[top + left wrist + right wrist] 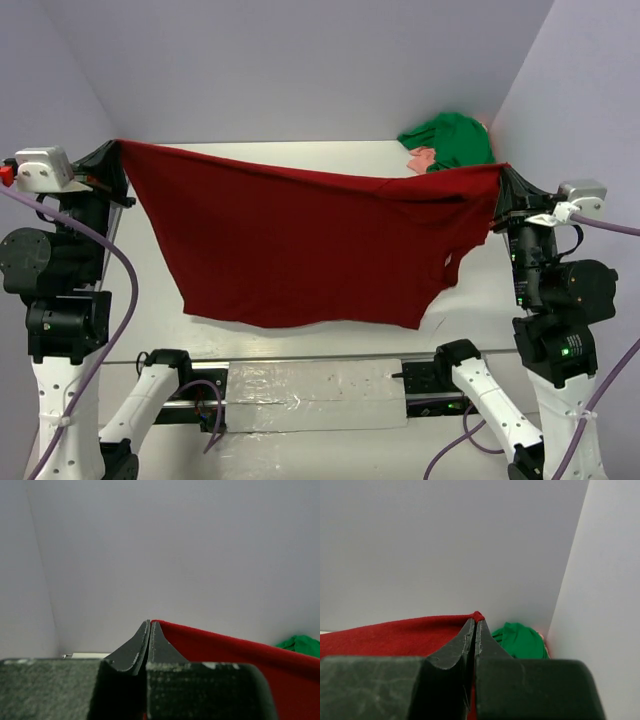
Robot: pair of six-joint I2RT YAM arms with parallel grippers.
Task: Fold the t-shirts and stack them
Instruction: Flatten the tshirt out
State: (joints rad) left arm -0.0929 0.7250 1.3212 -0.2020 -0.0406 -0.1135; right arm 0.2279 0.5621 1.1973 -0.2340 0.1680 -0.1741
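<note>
Left end effector (pixel 150 625) and right end effector (pixel 475 622) clamp opposite corners of the dark red t-shirt (pixel 300 240), spread aloft. The next move, seemingly, is laying it flat on the table (pixel 155 300) to fold.

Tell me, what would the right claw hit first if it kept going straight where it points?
Probably the back wall: the right gripper, shut on the dark red shirt, aims just left of the green shirt. Depth is unclear, so it might brush that shirt first.
</note>
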